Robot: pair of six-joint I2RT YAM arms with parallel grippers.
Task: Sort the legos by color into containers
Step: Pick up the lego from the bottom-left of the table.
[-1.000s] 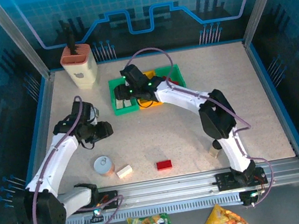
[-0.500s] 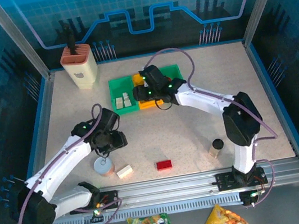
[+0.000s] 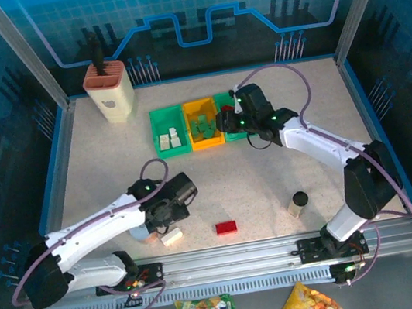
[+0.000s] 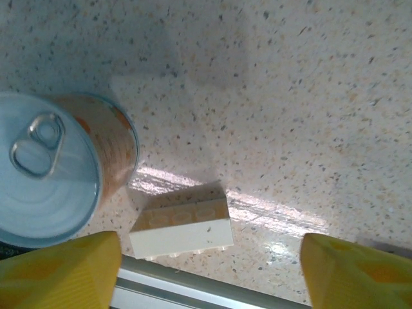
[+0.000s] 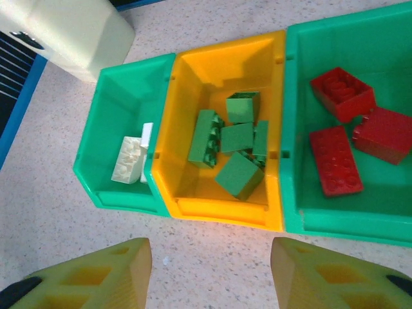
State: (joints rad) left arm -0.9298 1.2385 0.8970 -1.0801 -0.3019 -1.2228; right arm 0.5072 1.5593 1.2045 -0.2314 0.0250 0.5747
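Note:
A cream lego (image 4: 182, 230) lies on the table beside the front rail, between my left gripper's (image 4: 209, 273) wide-open fingers and nearer the left one. From above, the left gripper (image 3: 171, 221) hovers over that cream lego (image 3: 172, 237). A red lego (image 3: 226, 227) lies to its right. The containers stand in a row: a green one (image 5: 116, 96) with cream legos, a yellow one (image 5: 193, 71) with several green legos, and a green one (image 5: 386, 38) with three red legos. My right gripper (image 5: 212, 277) is open and empty, at the green container with the red legos.
A silver can (image 4: 58, 170) stands right next to the cream lego on its left. A black-capped cylinder (image 3: 299, 202) stands at the near right. A beige knife block (image 3: 110, 91) is at the back left. The metal rail (image 3: 238, 257) runs along the front edge.
My left arm has swung toward the front edge, over the cream lego, and its jaws have opened wider. My right gripper has moved right along the containers, from the left green one.

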